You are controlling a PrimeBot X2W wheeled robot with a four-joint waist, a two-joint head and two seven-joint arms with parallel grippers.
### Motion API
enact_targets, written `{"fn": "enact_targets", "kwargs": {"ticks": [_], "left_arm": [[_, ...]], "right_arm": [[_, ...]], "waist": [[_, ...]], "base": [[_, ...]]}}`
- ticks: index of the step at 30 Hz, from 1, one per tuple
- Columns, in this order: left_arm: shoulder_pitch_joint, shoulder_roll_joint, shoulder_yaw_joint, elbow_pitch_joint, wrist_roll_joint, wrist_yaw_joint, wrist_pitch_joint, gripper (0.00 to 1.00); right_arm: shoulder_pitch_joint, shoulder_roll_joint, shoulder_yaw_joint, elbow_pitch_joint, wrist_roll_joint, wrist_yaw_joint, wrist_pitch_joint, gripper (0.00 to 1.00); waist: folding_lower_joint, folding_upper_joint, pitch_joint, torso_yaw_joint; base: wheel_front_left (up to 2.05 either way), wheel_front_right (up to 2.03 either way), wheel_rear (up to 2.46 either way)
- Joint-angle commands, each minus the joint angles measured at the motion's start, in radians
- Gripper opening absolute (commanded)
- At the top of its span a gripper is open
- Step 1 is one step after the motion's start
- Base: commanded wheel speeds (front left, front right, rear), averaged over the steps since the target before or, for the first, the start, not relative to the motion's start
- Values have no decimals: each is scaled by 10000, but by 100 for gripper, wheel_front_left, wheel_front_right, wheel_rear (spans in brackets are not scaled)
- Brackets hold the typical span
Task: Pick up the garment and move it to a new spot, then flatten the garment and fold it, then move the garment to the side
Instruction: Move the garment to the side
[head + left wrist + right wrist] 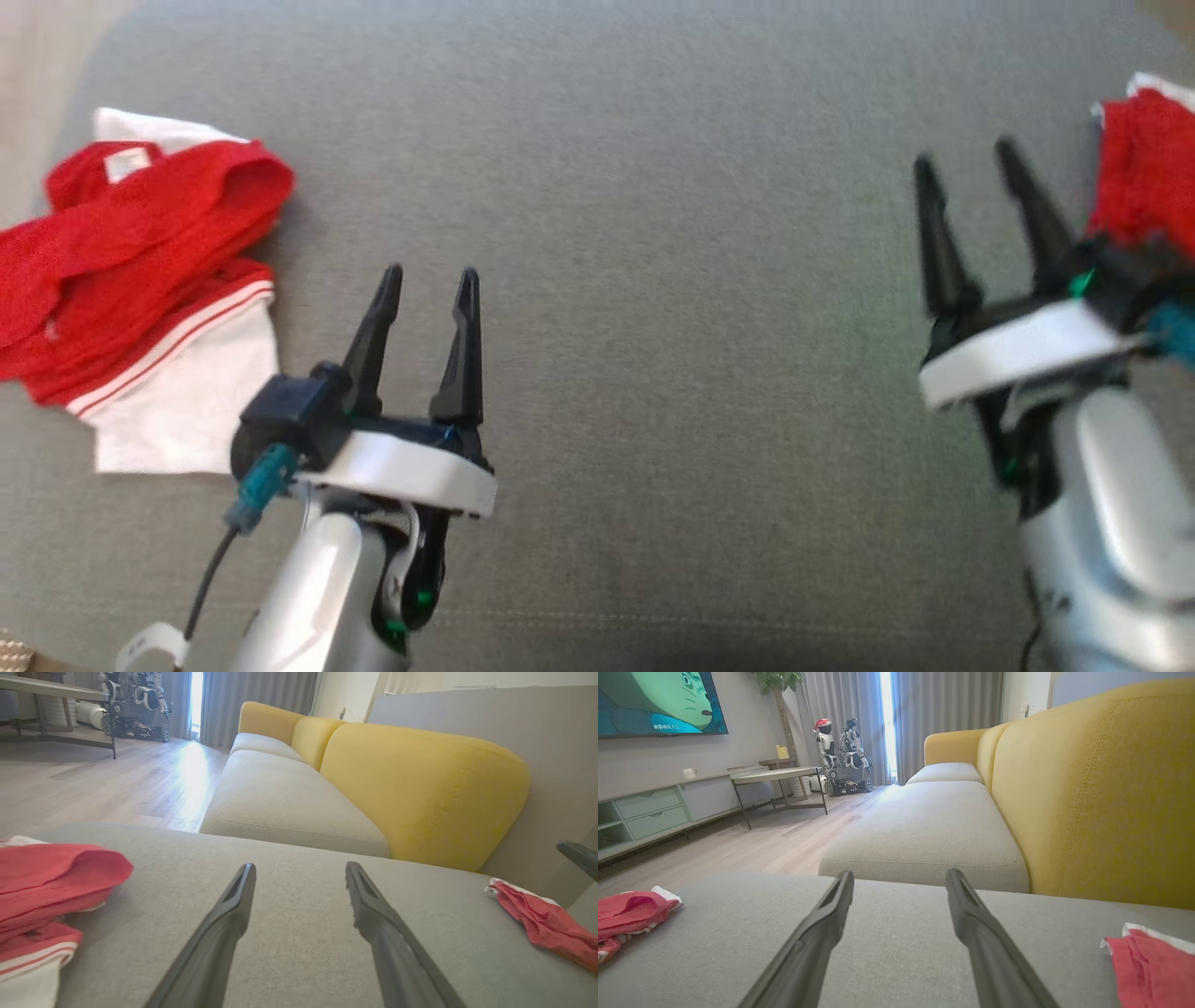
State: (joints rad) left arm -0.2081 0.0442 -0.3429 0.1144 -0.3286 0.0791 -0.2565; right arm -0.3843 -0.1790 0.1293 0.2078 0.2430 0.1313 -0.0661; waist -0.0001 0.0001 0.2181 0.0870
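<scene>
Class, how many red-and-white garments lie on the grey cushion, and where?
2. One crumpled garment at the left edge of the cushion; a second garment at its right edge, partly cut off. Others may lie outside view.

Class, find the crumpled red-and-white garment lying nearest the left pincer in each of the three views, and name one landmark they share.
Head view: the red-and-white garment lies at the left edge, on the grey cushion, left of the left pincer.
Left wrist view: the garment is in the lower left corner.
Right wrist view: the garment is at the left edge, low down.
Shared landmark: the second red garment, at the right edge of every view.
</scene>
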Motion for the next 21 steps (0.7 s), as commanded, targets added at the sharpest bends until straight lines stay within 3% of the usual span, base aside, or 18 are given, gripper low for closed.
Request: {"fn": "enact_targets", "kwargs": {"ticks": [1,10,21], "left_arm": [[-21,60,275,-173,-27,35,-53,100],[668,60,111,99,70,7,-53,100],[971,60,76,-165,46,110,-53,100]], "right_arm": [[215,246,172,-403,-199,-6,-253,100],[1832,1138,-439,-464,-566,-6,-963,100],[2369,1283,-677,-732,-785,-6,-1209,100]], "waist": [[1,-1,-347,318],[1,-1,-1032,667],[1,-1,-1064,710]], "base": [[0,0,0],[0,0,0],[0,0,0]]}}
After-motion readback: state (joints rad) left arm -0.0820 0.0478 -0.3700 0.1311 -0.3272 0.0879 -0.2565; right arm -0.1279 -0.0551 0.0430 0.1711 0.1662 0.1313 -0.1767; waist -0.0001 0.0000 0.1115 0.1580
